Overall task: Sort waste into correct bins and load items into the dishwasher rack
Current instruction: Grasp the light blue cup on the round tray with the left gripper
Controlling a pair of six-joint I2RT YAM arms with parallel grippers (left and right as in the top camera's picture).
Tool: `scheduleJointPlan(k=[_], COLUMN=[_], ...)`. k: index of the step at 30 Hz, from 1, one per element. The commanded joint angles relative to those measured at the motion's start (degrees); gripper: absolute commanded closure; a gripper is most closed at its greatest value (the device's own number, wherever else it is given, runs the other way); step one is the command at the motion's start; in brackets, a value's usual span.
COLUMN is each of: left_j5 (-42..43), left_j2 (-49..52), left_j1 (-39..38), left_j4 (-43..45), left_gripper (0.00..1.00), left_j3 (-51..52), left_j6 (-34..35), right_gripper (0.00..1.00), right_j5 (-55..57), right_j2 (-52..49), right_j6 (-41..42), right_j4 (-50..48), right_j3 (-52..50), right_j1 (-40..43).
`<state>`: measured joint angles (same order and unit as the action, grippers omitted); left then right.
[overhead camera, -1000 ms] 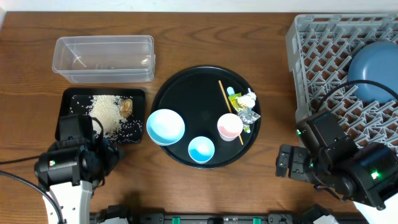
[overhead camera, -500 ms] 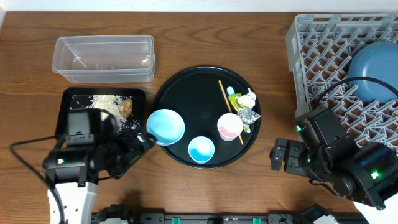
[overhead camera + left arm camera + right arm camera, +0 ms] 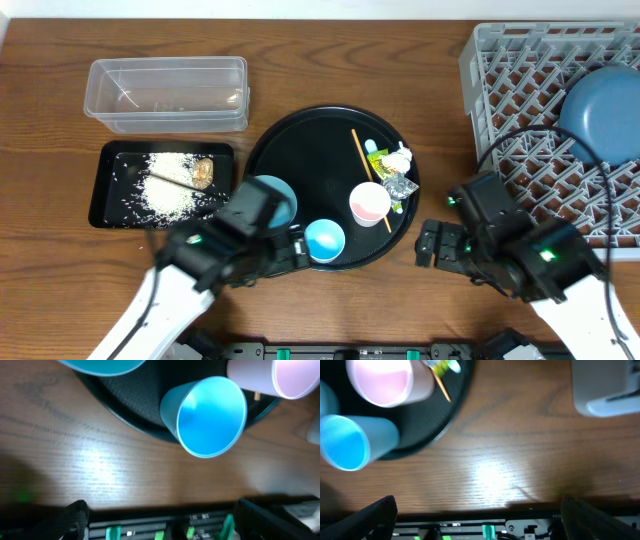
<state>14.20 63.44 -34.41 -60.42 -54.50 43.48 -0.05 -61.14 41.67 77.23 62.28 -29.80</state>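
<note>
On the round black tray [image 3: 320, 135] stand a light blue bowl [image 3: 278, 192], half hidden under my left arm, a smaller light blue bowl [image 3: 324, 240] [image 3: 210, 415], a pink cup [image 3: 369, 203] [image 3: 385, 380], a thin stick [image 3: 362, 155], crumpled wrappers [image 3: 398, 186] and a white tissue wad [image 3: 401, 155]. My left gripper [image 3: 290, 250] [image 3: 172, 520] hangs open at the tray's front edge, just short of the smaller light blue bowl. To the tray's right, my right gripper [image 3: 435, 245] [image 3: 487, 520] is open over bare table. The dark blue plate [image 3: 600, 115] stands in the grey rack [image 3: 520, 90].
A shallow black tray [image 3: 115, 200] at the left holds loose rice [image 3: 168, 190] and a brownish lump [image 3: 203, 172]. Behind it sits a clear tub [image 3: 168, 92]. Both grippers are close to the table's front edge.
My left arm has swung right, from over the rice tray to the front of the round tray, now covering part of the larger light blue bowl. My right arm has shifted slightly left.
</note>
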Motion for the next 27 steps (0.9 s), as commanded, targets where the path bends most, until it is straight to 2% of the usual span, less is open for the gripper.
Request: scheduleJointPlan(k=[1, 3, 8, 12, 15, 16, 18, 22, 25, 26, 27], left_j5=[-8.02, -9.64, -9.6, -8.9, -8.83, -8.83, -8.66, -8.41, -7.54, -7.13, -6.91], left_j2=[5.57, 9.57, 17.22, 19.91, 20.81, 20.96, 21.38, 22.01, 22.8, 23.08, 23.17], left_j1=[-4.13, -4.83, -2.73, -0.98, -1.01, -1.01, -1.01, -1.01, -1.01, -1.01, -1.01], left_j4=[1.7, 3.06, 5.95, 7.32, 8.74, 8.96, 9.51, 11.28, 12.0, 12.15, 12.15], left_gripper=[0.1, 0.11, 0.19, 0.21, 0.26, 0.29, 0.43, 0.6, 0.77, 0.87, 0.92], left_j3=[-0.81, -0.81, -0.81, -0.81, -0.81, -0.81, -0.79, -0.72, -0.5, -0.46, -0.46], left_j6=[8.17, 10.38, 10.62, 10.14, 9.27, 9.29, 9.29, 9.29, 9.31, 9.29, 9.29], right_gripper=[0.01, 0.01, 0.01, 0.01, 0.01, 0.01, 0.01, 0.01, 0.01, 0.01, 0.01], right_j5=[-0.92, -1.11, -3.76, -3.85, -3.87, -3.87, -3.89, -3.89, -4.13, -4.48, -4.52], right_j2=[-1.88, -3.17, -5.2, -5.22, -5.22, -5.22, -5.22, -5.22, -5.22, -5.22, -5.22], right_j6=[0.7, 0.68, -2.01, -2.78, -2.75, -2.75, -2.75, -2.75, -2.75, -2.75, -2.75], right_j4=[-0.63, -0.5, -0.28, -0.81, -1.77, -2.01, -2.36, -2.32, -2.23, -2.25, -2.27], right_j3=[-2.56, -3.17, -3.17, -3.17, -3.17, -3.17, -3.17, -3.17, -3.17, -3.17, -3.17], right_j1=[0.5, 0.5, 0.5, 0.5, 0.5, 0.5, 0.5, 0.5, 0.5, 0.5, 0.5])
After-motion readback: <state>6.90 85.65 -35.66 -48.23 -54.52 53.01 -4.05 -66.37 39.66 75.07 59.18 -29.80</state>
